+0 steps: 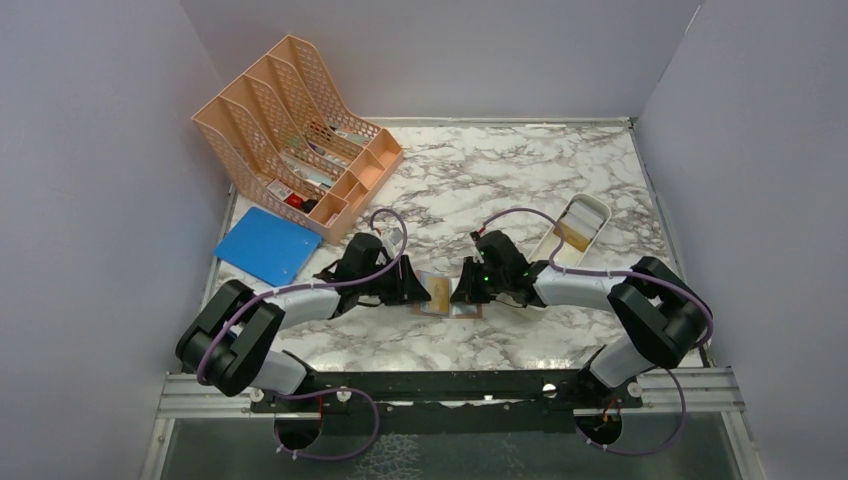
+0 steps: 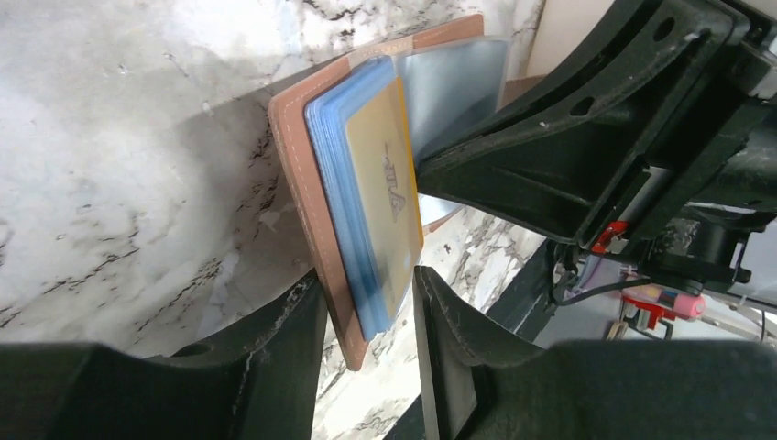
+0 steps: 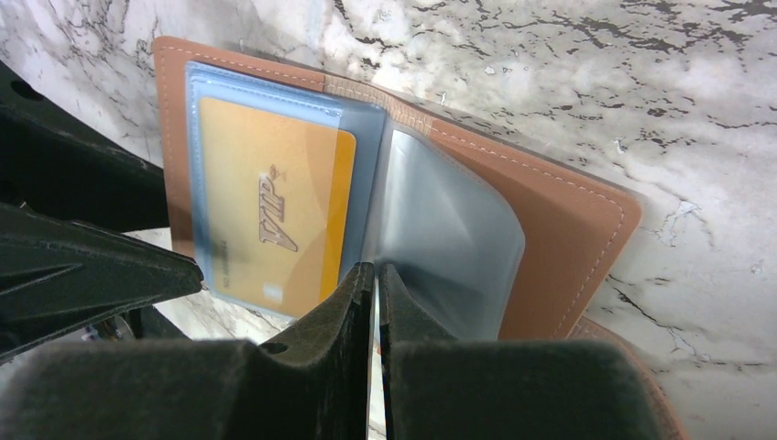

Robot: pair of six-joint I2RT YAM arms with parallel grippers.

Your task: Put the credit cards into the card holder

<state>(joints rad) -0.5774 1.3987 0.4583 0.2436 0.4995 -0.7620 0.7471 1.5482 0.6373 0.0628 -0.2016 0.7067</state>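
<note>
1. Tabletop (image 1: pixel 480 180): white marble pattern with grey veins. It carries everything listed below.
2. File organiser (image 1: pixel 290 130): peach mesh, at the far left corner, with small items in its front compartments.
3. Blue folder (image 1: pixel 265 245): lies flat just in front of the organiser.
4. White tray (image 1: pixel 600 207): oblong, on the right side, well apart from the organiser. It holds something tan that I cannot identify.
5. Card holder (image 3: pixel 568 229): pinkish-tan, open on the tabletop at the near centre, between my two claws. Its blue-tinted sleeves face up.
6. My left claw (image 2: pixel 368 275): its fingers straddle the near edge of the holder's card-bearing half, one finger against the outer cover and one beside the card. I cannot tell whether they are pressing.
7. My right claw (image 3: pixel 376 268): clenched to a thin slit at the fold of the card holder, where it grasps a clear inner leaf that bows upward.
8. Credit card (image 3: pixel 266 211): gold, marked "VIP", tucked into the top sleeve of the holder's left half. A narrow strip toward the fold is uncovered.
</note>
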